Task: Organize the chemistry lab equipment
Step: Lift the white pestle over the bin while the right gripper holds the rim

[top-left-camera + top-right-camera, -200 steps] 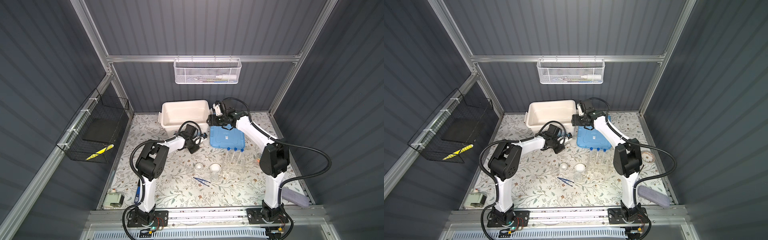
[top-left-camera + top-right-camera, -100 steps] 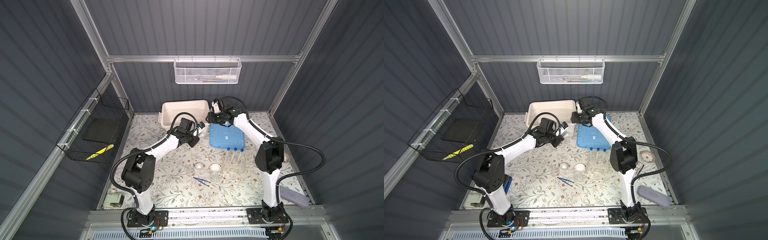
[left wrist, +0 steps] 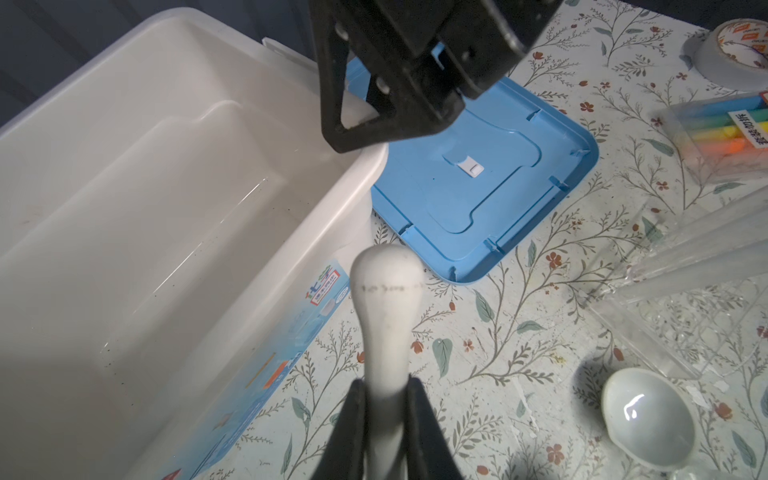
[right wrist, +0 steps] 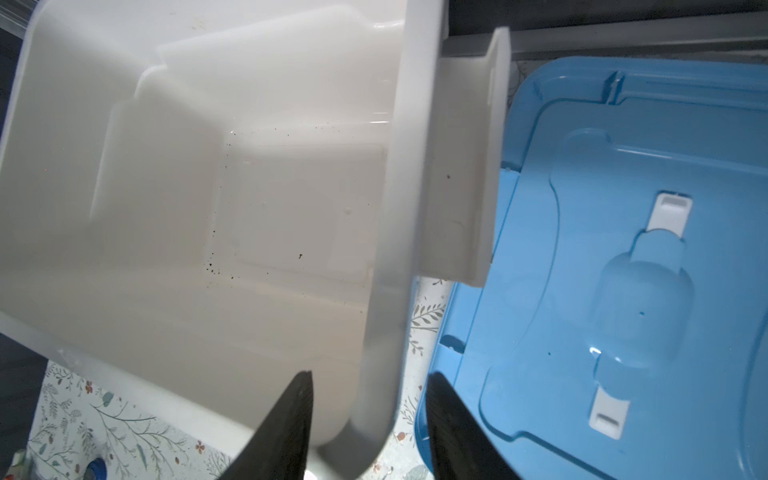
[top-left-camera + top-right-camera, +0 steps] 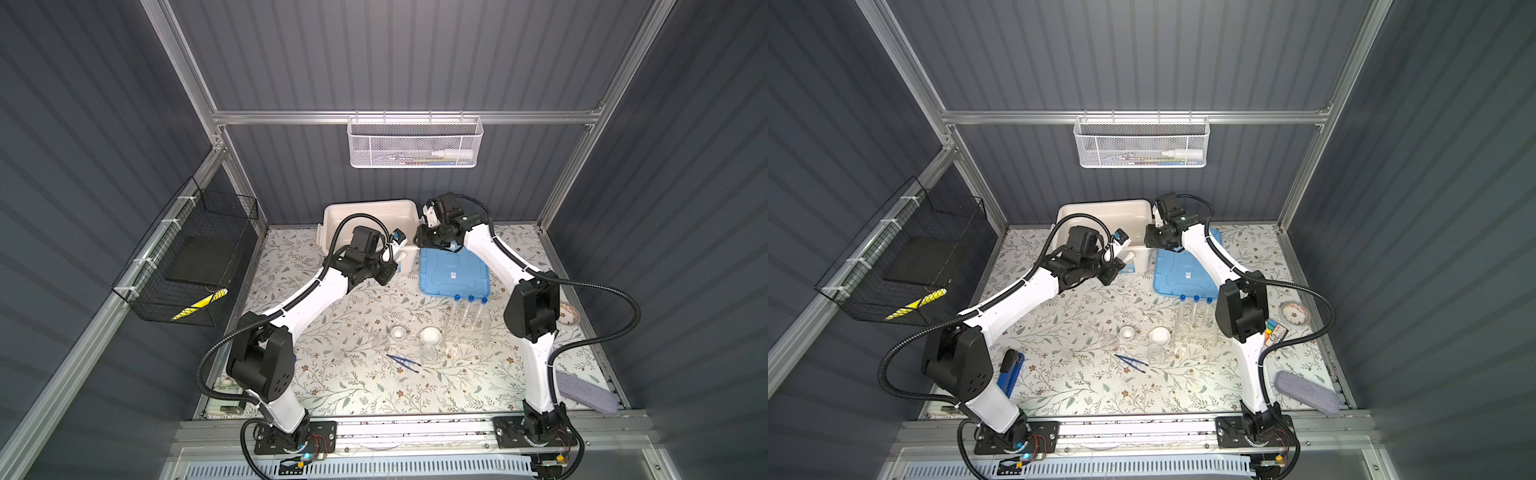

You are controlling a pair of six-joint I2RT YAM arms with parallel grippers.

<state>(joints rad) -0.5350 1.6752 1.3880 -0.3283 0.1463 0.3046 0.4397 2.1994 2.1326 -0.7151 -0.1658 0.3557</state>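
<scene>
My left gripper [image 3: 386, 399] is shut on the white rod [image 3: 386, 316], held above the mat beside the front right corner of the big white bin [image 3: 166, 208]; both top views show the rod [image 5: 401, 256] [image 5: 1128, 254] there. My right gripper [image 4: 369, 374] is open and straddles the bin's right wall [image 4: 399, 208], one finger inside and one outside, next to the blue lid [image 4: 623, 291]. Three blue-capped test tubes [image 5: 469, 309] stand in the clear rack [image 5: 465, 334]. Two white dishes [image 5: 398, 332] [image 5: 429, 334], the clear flask [image 5: 428, 355] and the blue tweezers [image 5: 404, 360] lie mid-mat.
The blue lid [image 5: 453, 274] lies flat right of the bin [image 5: 370, 210]. A tape roll [image 5: 567, 314], a highlighter pack [image 5: 1276, 330] and a grey cloth [image 5: 586, 392] sit at the right edge. A black wire basket [image 5: 187, 257] hangs left, a white mesh basket [image 5: 415, 143] at the back.
My left arm has lifted the rod beside the bin's front right corner. The right gripper's jaws have narrowed around the bin's wall.
</scene>
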